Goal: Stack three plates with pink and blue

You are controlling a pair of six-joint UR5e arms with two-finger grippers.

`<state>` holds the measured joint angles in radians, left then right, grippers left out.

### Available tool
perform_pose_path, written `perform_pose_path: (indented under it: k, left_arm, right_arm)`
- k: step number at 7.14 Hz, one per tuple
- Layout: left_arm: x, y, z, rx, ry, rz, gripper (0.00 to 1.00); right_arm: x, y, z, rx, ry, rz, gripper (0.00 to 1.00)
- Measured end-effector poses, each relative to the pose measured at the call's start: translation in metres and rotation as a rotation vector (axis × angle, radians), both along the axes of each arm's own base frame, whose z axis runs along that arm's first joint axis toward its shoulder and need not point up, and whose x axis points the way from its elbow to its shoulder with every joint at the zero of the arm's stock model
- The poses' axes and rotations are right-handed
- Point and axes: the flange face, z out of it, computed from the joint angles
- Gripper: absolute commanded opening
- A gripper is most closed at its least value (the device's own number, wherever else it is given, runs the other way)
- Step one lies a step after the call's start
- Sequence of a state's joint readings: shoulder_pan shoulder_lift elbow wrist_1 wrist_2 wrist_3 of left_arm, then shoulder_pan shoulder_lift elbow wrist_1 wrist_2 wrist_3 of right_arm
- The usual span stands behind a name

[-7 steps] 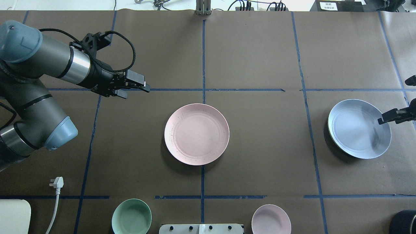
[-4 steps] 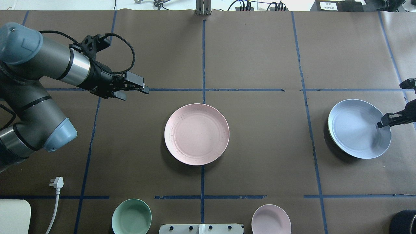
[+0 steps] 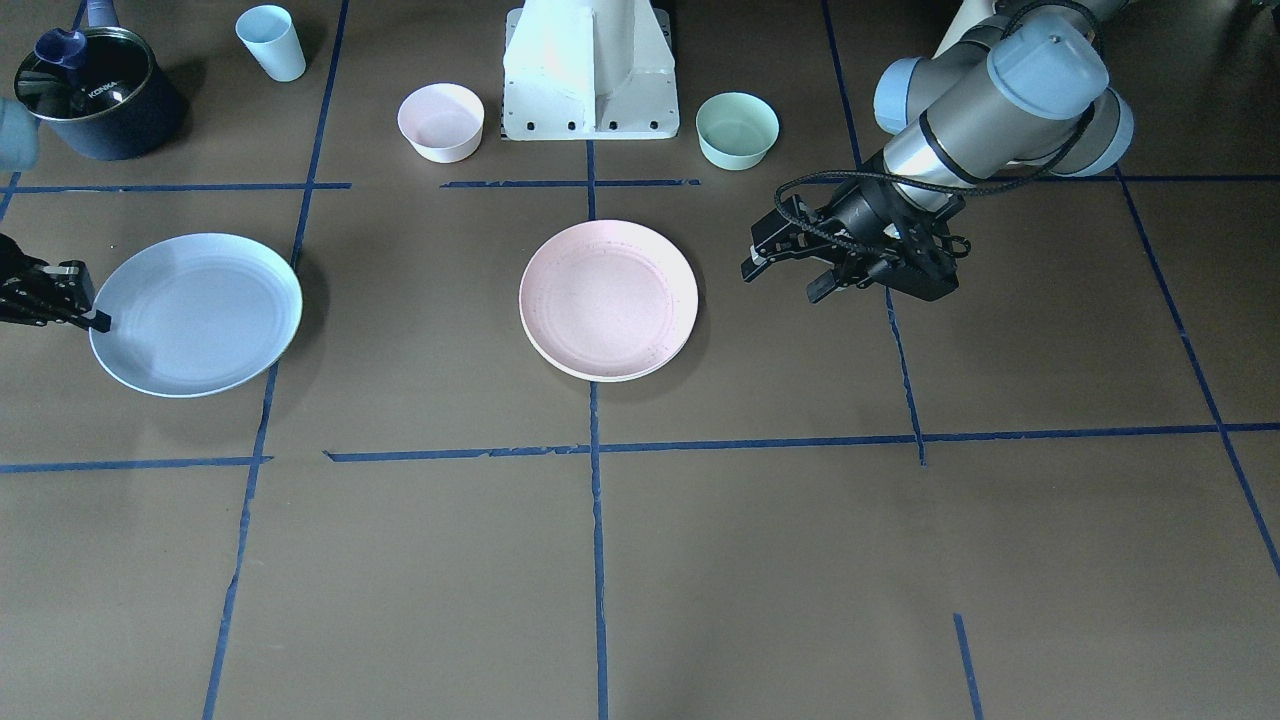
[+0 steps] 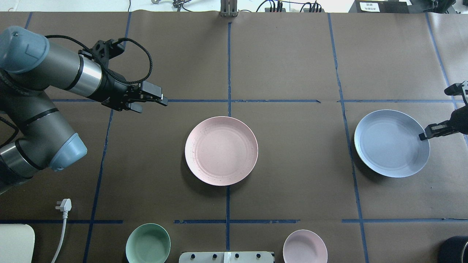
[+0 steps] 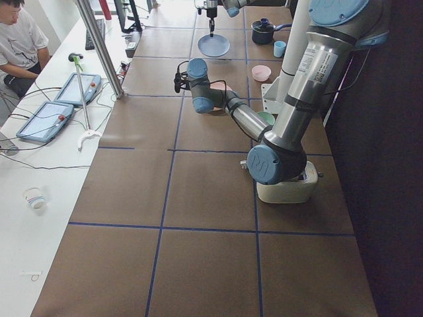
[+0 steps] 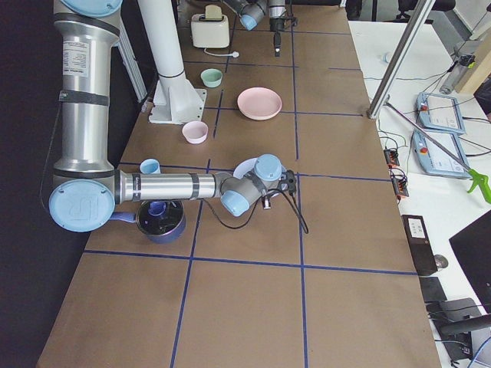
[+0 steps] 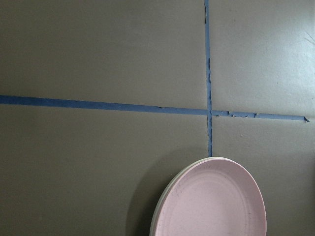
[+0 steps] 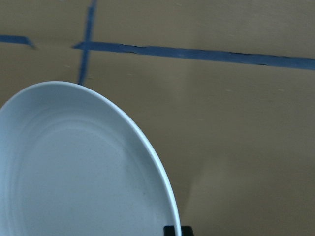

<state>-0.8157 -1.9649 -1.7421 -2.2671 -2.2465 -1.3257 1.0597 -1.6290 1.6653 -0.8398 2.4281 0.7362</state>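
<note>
A pale pink plate point(image 4: 221, 150) lies at the table's middle on top of a cream-white plate, of which only the rim point(image 3: 598, 377) shows; both show in the left wrist view point(image 7: 216, 201). My right gripper point(image 4: 423, 136) is shut on the near-right rim of the light blue plate point(image 4: 391, 143) and holds it slightly tilted above the table at the right. The blue plate fills the lower left of the right wrist view point(image 8: 74, 172). My left gripper point(image 4: 157, 102) is open and empty, hovering left of and beyond the pink plate.
A mint bowl point(image 4: 148, 243) and a small pink bowl point(image 4: 305, 246) stand near the robot's base point(image 3: 590, 70). A dark pot point(image 3: 98, 92) and a pale blue cup point(image 3: 270, 42) stand by the right arm. A white plug point(image 4: 64, 205) lies at the near left.
My right gripper has moved the blue plate a little to the left, toward the middle, and lifted it. The left arm has hardly moved.
</note>
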Motion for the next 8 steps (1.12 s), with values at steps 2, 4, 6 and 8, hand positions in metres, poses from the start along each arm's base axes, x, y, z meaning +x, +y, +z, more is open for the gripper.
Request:
perform_pose_path:
  k: [2, 4, 6, 8]
  left_arm:
    - [-0.004, -0.001, -0.004, 0.007, 0.007, -0.006, 1.00]
    - [-0.007, -0.004, -0.005, 0.010, 0.009, -0.013, 1.00]
    - [-0.009, -0.005, -0.006, 0.011, 0.011, -0.017, 1.00]
    - [-0.010, -0.005, -0.005, 0.010, 0.010, -0.017, 1.00]
  right_arm:
    - [-0.078, 0.001, -0.123, -0.055, -0.125, 0.016, 0.00]
    - [-0.187, 0.025, -0.210, -0.112, -0.186, 0.056, 0.02]
    - [-0.274, 0.057, -0.255, -0.150, -0.172, 0.098, 0.99]
    - [-0.310, 0.058, -0.264, -0.172, -0.131, 0.115, 1.00]
